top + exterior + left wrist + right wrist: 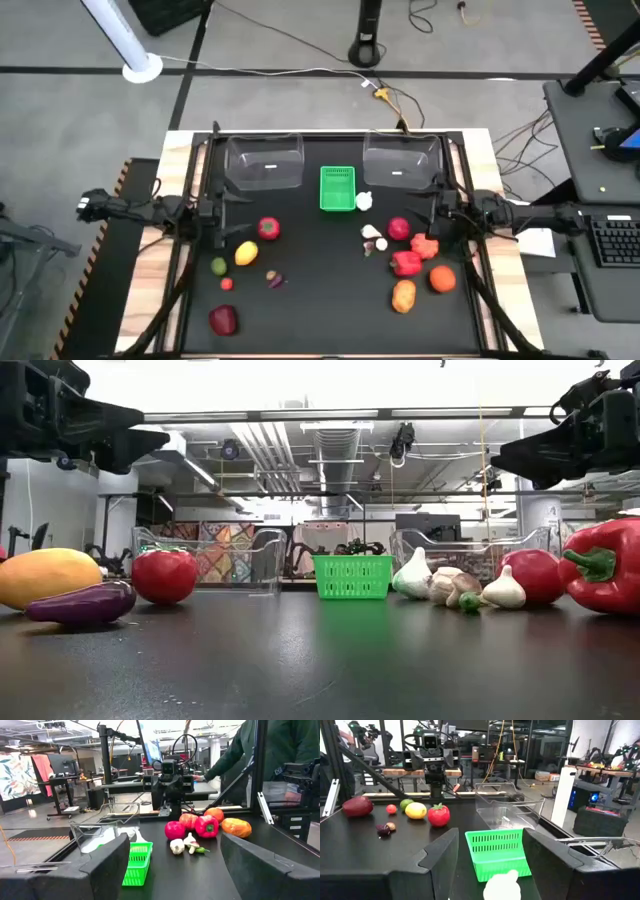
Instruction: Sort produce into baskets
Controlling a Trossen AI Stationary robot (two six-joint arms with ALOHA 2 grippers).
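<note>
Toy produce lies on the black table. On the left are a red tomato (268, 229), a yellow lemon (246, 253), a green lime (218, 266), a purple eggplant (275, 280) and a dark red fruit (223, 320). On the right are garlic bulbs (375, 238), a red apple (399, 229), a red pepper (406, 263) and orange pieces (442, 279). Two clear bins (262, 162) (402, 160) and a green basket (337, 188) stand at the far side. My left gripper (222, 214) (185, 870) is open and empty at the table's left. My right gripper (430, 214) (492, 865) is open and empty at the right. Both hover above the table.
A white garlic bulb (365, 201) lies just right of the green basket. A person in a dark green top (270, 750) stands beyond the table's right side. The middle of the table (330, 290) between the two produce groups is bare.
</note>
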